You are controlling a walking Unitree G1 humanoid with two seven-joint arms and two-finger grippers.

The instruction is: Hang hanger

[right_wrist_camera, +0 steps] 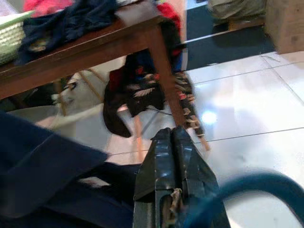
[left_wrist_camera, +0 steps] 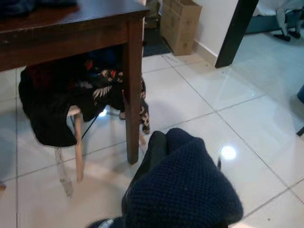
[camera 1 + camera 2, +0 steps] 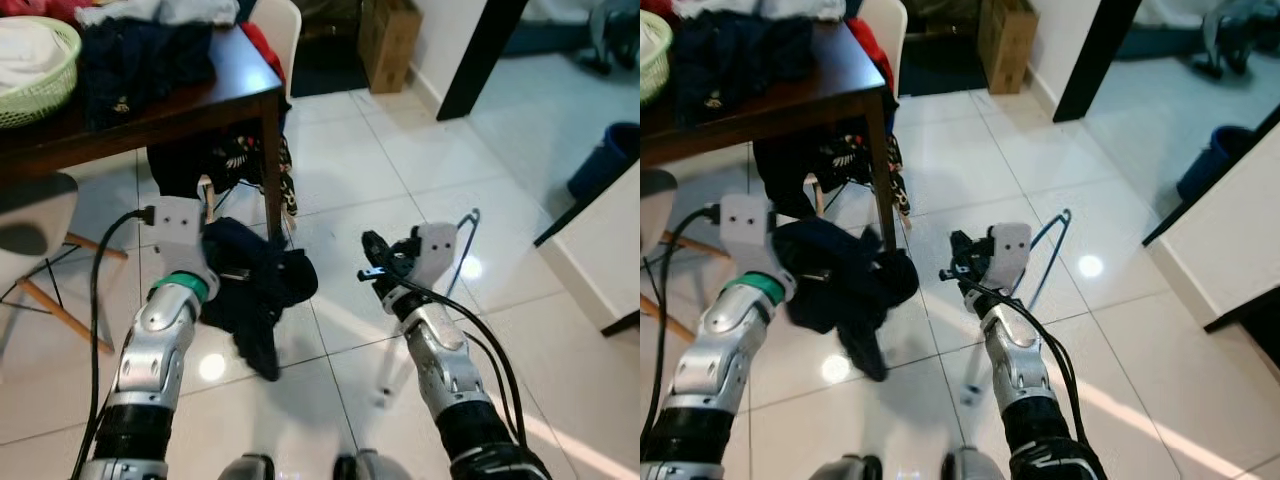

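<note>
A thin blue hanger (image 3: 466, 238) slants down over the tiled floor on my right. My right gripper (image 3: 368, 262) is shut on it. In the right wrist view the black fingers (image 1: 173, 142) are pressed together and the hanger (image 1: 247, 183) curves past their base. A dark navy garment (image 3: 255, 285) hangs in a bunch from my left gripper, clear of the floor. It covers the left fingers, also in the left wrist view, where the garment (image 2: 185, 190) takes up the near part.
A dark wooden table (image 3: 200, 100) stands ahead on the left, with a green basket (image 3: 40, 70) and piled clothes on it. A chair draped with clothes (image 2: 71, 104) sits under it. A cardboard box (image 3: 390, 40) is at the back, a white wall (image 3: 600, 250) on the right.
</note>
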